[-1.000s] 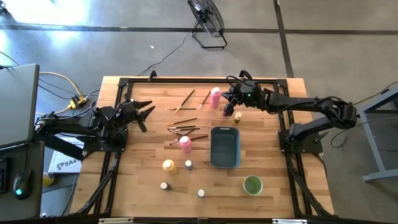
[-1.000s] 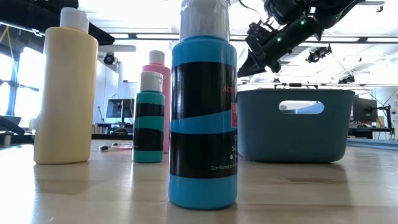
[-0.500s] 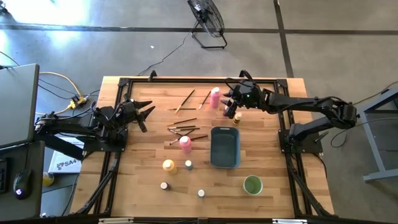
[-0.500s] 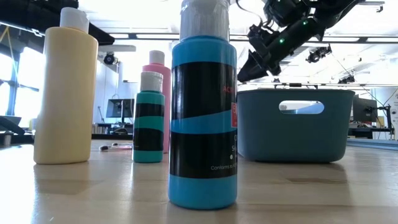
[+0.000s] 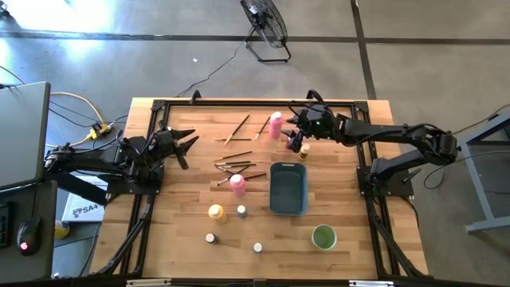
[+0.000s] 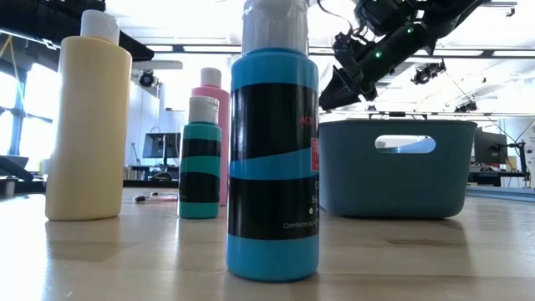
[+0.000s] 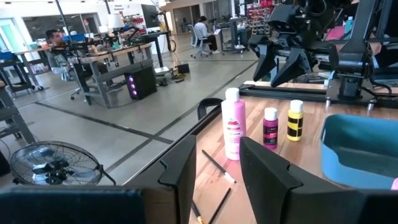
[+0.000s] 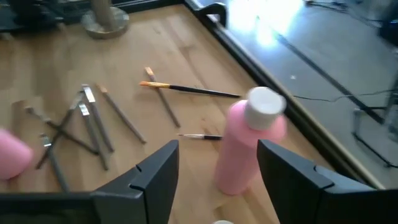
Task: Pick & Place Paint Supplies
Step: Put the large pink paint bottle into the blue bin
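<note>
Since a second ago my right gripper (image 5: 300, 137) has let its fingers spread at the far side of the table; nothing else on the wood has shifted. Nearest the front edge stand two tiny pale-capped jars (image 5: 210, 237), then the yellow squeeze bottle (image 5: 216, 212) with another jar just beside it, and next to them the blue-grey tray (image 5: 288, 188), which looks empty from above. Beyond that a pink squeeze bottle (image 5: 237, 184) stands beside the loose cluster of paintbrushes (image 5: 236, 166), and farther still three more brushes lie near the back rail. Farthest out, my right fingers hang apart with nothing between them, just above two small jars (image 7: 270, 127) and beside the tall pink bottle (image 8: 247, 148). That bottle should be light, smooth plastic that gives a little when squeezed, so I would take it across the middle of its body, below the white cap, and keep it upright; I judge the brushes thin, stiff and prone to rolling. My right arm reaches long across the table from its base, wrist tipped downward. My left gripper (image 5: 182, 143) waits at the left edge, arm folded back, fingers (image 7: 185, 174) partly apart and holding nothing.
</note>
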